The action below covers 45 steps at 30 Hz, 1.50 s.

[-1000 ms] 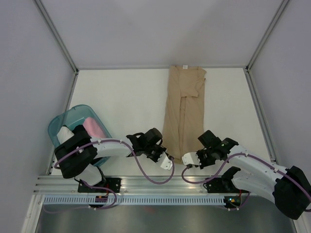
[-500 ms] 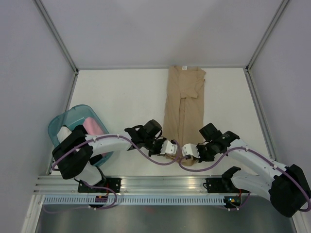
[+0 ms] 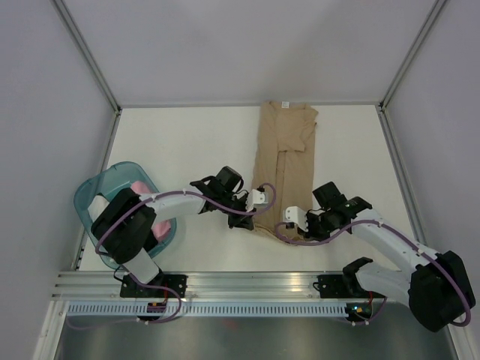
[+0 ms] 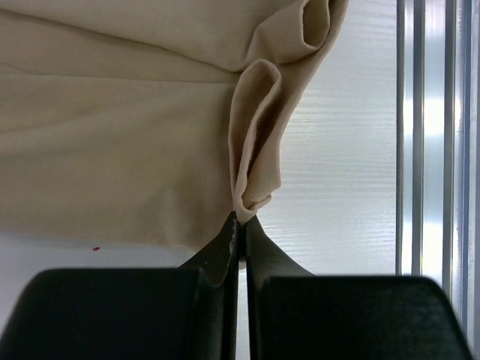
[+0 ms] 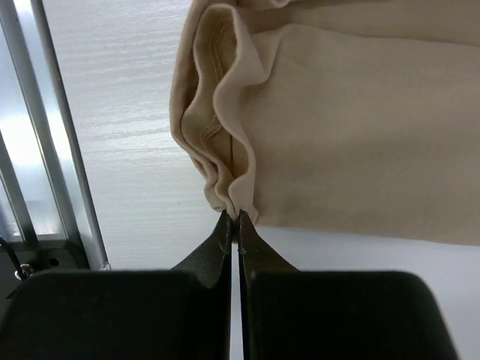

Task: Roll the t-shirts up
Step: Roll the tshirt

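Note:
A tan t-shirt (image 3: 285, 157) lies folded lengthwise on the white table, collar at the far end. Its near hem is bunched and raised. My left gripper (image 3: 260, 197) is shut on the hem's left corner, and in the left wrist view its tips (image 4: 241, 221) pinch a looped fold of tan cloth (image 4: 112, 135). At the right corner my right gripper (image 3: 288, 217) is also shut, and the right wrist view shows its tips (image 5: 238, 217) clamping the gathered hem (image 5: 360, 120). A pink rolled t-shirt (image 3: 139, 186) and a white one (image 3: 100, 204) sit in the basket, partly hidden by the left arm.
A translucent teal basket (image 3: 90, 191) stands at the left, under the left arm. An aluminium rail (image 3: 225, 285) runs along the near table edge, also seen as rail (image 4: 431, 150) and rail (image 5: 45, 135). Frame posts and grey walls bound the table.
Both grippers closed on the near hem corners and carried them away from the rail toward the far end, so the hem now sits bunched over the shirt's lower part.

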Motion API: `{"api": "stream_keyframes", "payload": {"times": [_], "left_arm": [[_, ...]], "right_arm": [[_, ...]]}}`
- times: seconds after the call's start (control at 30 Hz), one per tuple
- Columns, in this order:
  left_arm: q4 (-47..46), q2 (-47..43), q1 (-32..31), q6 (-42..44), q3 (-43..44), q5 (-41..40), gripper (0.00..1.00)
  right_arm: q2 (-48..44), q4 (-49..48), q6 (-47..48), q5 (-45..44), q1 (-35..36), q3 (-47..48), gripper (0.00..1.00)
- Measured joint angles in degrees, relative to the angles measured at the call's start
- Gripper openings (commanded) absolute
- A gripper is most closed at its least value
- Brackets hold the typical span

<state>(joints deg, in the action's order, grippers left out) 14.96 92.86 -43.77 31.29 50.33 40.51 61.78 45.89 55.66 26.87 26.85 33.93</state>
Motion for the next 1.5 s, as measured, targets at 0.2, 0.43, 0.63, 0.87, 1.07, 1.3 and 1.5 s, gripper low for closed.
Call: {"api": "stream_keyframes", "payload": {"times": [0.2,0.43,0.63,0.87,1.07,1.3,1.5], "left_arm": [[1.0,3.0,3.2,-3.8,2.7,2.2,0.02],[3.6,6.6,5.1,-6.2,6.3,3.3,0.02],[5.0,9.0,5.4,-7.6,7.9,3.8,0.02],[6.1,10.6,6.9,-9.9,8.4,4.9,0.03],[6.3,10.6,7.1,-10.7,8.4,4.9,0.16],[6.3,10.6,7.1,-12.2,8.8,2.2,0.22],[6.4,10.6,7.1,-15.5,9.0,-2.5,0.36]], "right_arm": [[2.5,-2.7,-2.8,-0.5,-2.3,1.2,0.00],[4.2,-5.9,-5.5,-3.0,-3.0,1.9,0.13],[4.3,-10.3,-10.4,-6.3,-5.2,1.9,0.43],[4.3,-14.2,-13.7,-7.6,-7.5,2.5,0.48],[2.0,-11.1,-8.1,-4.7,-7.6,2.4,0.34],[1.4,-11.3,-4.7,0.8,-5.0,1.0,0.14],[3.7,-13.9,-3.7,-0.5,-2.1,-1.6,0.13]]}}
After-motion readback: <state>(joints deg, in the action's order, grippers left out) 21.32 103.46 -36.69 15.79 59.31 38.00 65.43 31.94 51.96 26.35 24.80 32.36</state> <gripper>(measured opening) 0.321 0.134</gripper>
